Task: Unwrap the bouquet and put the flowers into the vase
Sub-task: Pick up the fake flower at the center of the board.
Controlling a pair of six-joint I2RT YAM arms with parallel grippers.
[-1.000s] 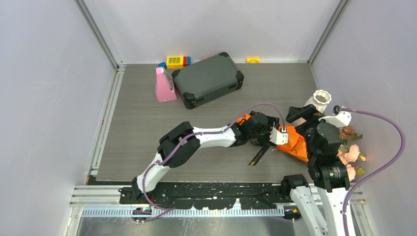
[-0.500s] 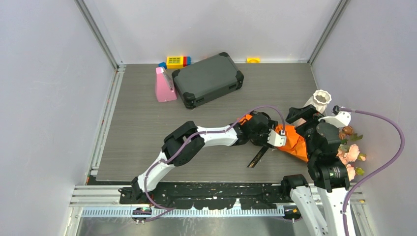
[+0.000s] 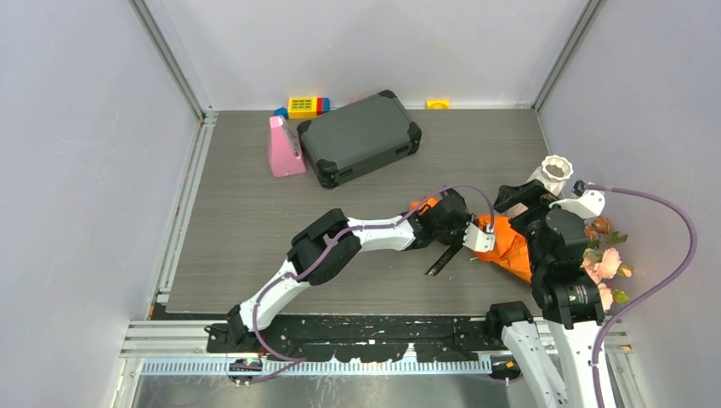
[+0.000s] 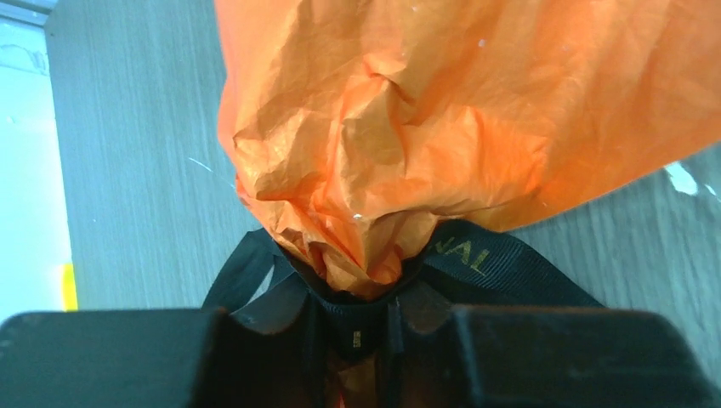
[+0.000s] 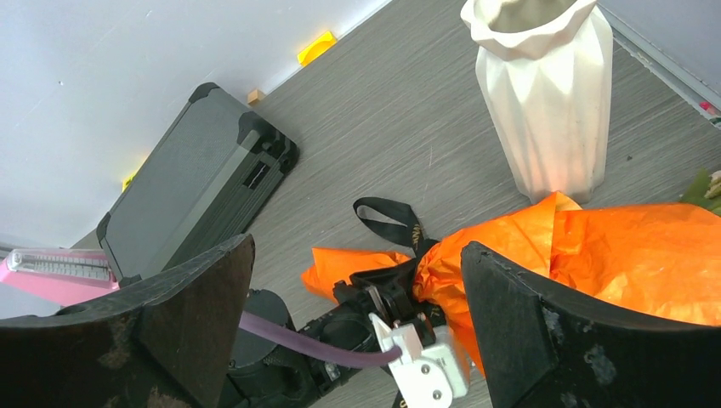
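Note:
The bouquet [image 3: 513,244], a cone of crinkled orange paper, lies on the table at the right with its narrow end pointing left. The flowers [image 3: 605,265], pink roses, stick out at its wide end by the right wall. A black printed ribbon [image 4: 476,255] ties the neck. My left gripper [image 4: 357,327] is shut on the ribbon's knot at the paper's tip, and a loose ribbon tail [image 3: 442,259] trails on the table. My right gripper [image 5: 357,248] hangs open above the bouquet [image 5: 612,246], holding nothing. The white vase [image 3: 554,174] stands upright just behind the bouquet.
A dark grey case [image 3: 359,136] lies at the back middle with a pink wedge-shaped object [image 3: 284,149] to its left. Coloured blocks [image 3: 304,106] and a yellow block [image 3: 438,104] sit along the back wall. The right wall is close to the flowers.
My left gripper has pushed a little further onto the bouquet's neck and its jaws have closed on the ribbon knot. The ribbon tail has shifted slightly. The right arm has stayed in place.

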